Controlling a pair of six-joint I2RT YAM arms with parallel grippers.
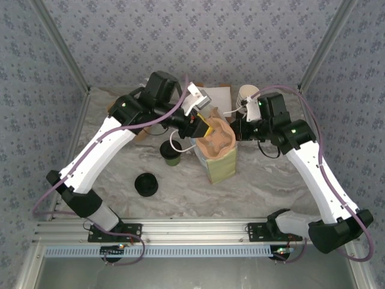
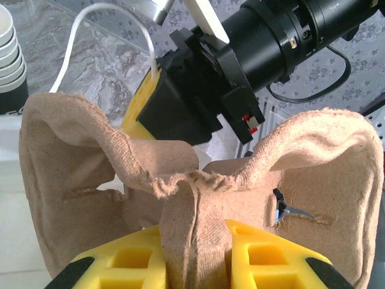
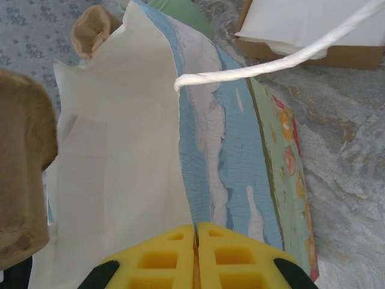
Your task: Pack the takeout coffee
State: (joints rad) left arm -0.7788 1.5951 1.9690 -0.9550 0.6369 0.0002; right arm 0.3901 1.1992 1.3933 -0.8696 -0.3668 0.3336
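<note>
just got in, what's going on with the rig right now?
The left gripper is clamped on the centre ridge of a brown pulp cup carrier, which is held above the mouth of the paper bag. The right gripper pinches the bag's rim. The green coffee cup stands on the table left of the bag, not yet packed.

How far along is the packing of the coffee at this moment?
Done: the paper bag stands open on the table, with the cardboard cup carrier held above its mouth. In hand: the left gripper clamps the carrier's middle ridge, and the right gripper pinches the bag's rim. Left: the green coffee cup stands on the table beside the bag, not yet packed.
</note>
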